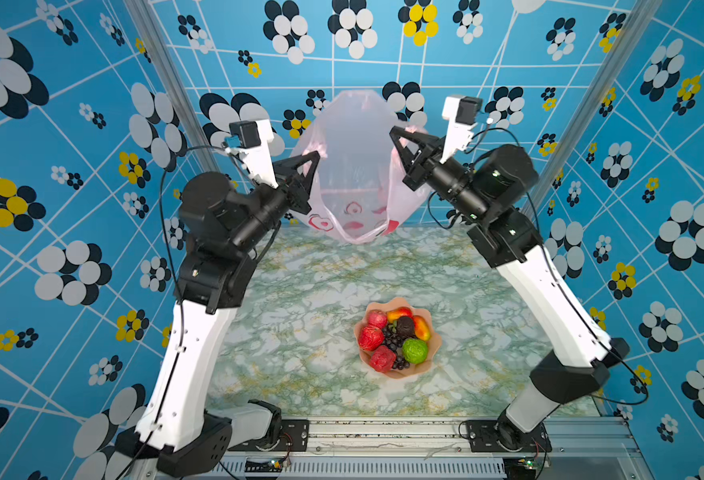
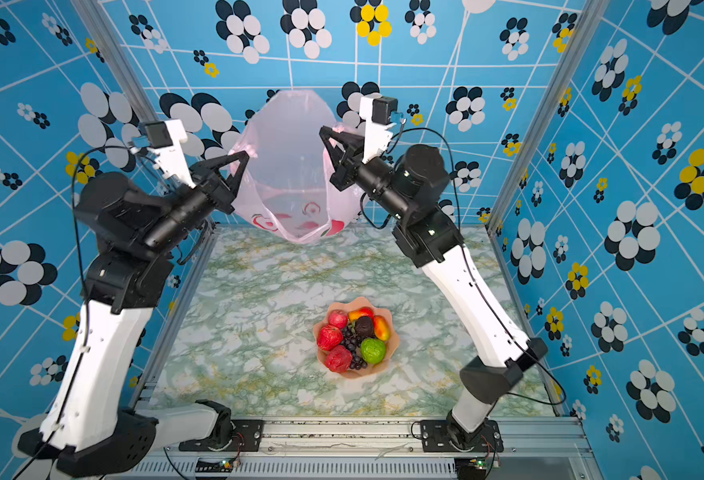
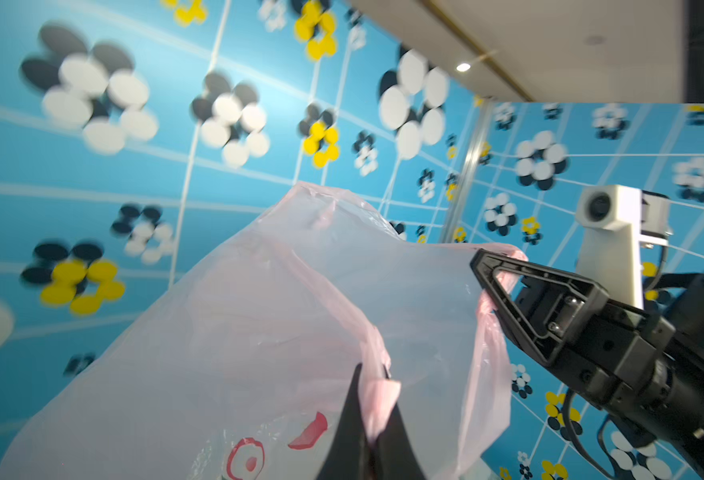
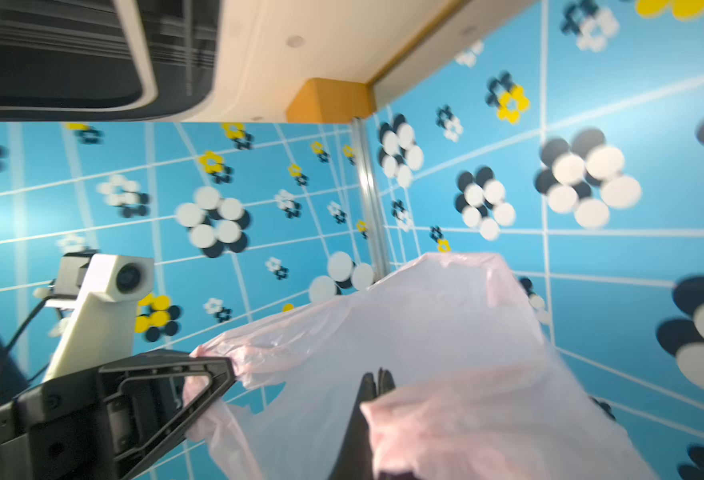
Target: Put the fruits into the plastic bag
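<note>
Fruits [image 1: 396,337] lie heaped in the bowl [image 1: 400,375], which stands on the table [image 1: 300,291] toward its near edge, somewhat to the right; three bumpy red ones [image 1: 370,337], a green one [image 1: 415,350], a maroon one [image 1: 405,326], two mangoes [image 1: 422,328] and the grapes [image 1: 392,344] in the middle; nothing touches them, and no fruit lies loose on the table.

Farther back, well apart from the bowl, both arms reach up and inward over the table's far edge. The left gripper [image 1: 315,157] has its jaws pressed together on a pink strip of the bag [image 1: 354,166] at one side of the mouth, plain in the left wrist view; the right gripper [image 1: 394,132] pinches the other side likewise, a bunched handle showing at its tip. The bag hangs spread between them in front of the back wall [image 1: 342,70], its printed lower fold sagging toward the table's far edge; whether it touches there I cannot tell. Through the thin film only red prints show; no fruit inside.

By my judgement the bag is held open and the filling is all to do: every fruit has to go from bowl to bag; with both grippers taken up, one would have to let go first.
</note>
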